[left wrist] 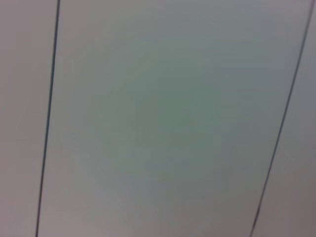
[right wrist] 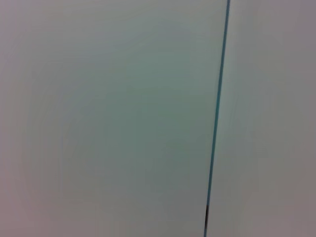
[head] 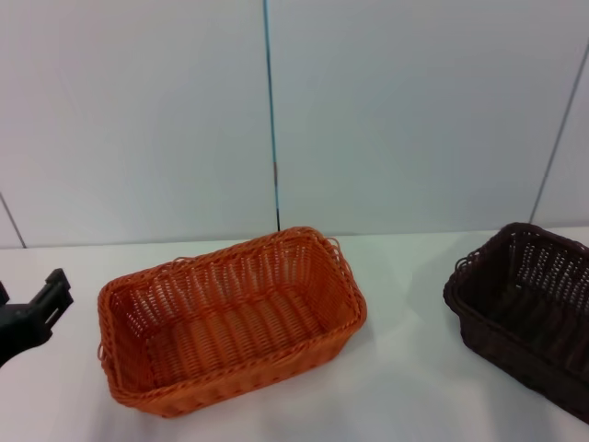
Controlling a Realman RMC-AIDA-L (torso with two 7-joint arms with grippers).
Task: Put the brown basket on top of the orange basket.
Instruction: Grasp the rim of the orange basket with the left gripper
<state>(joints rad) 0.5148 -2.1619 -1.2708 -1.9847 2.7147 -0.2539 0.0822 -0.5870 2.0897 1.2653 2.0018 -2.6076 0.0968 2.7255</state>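
One orange basket (head: pixel 230 322) and one brown basket (head: pixel 526 308) sitting well apart; left gripper (head: pixel 37 308) idling beside the orange one, fingers open.

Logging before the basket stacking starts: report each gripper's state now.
Left gripper: at the table's left edge, holding nothing; open.
Right gripper: not in view.

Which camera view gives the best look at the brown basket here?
The head view: the brown basket sits on the table at the robot's right, apart from the orange basket, partly cut off by the picture's edge. The left and right wrist views show only blank wall panels, no basket.
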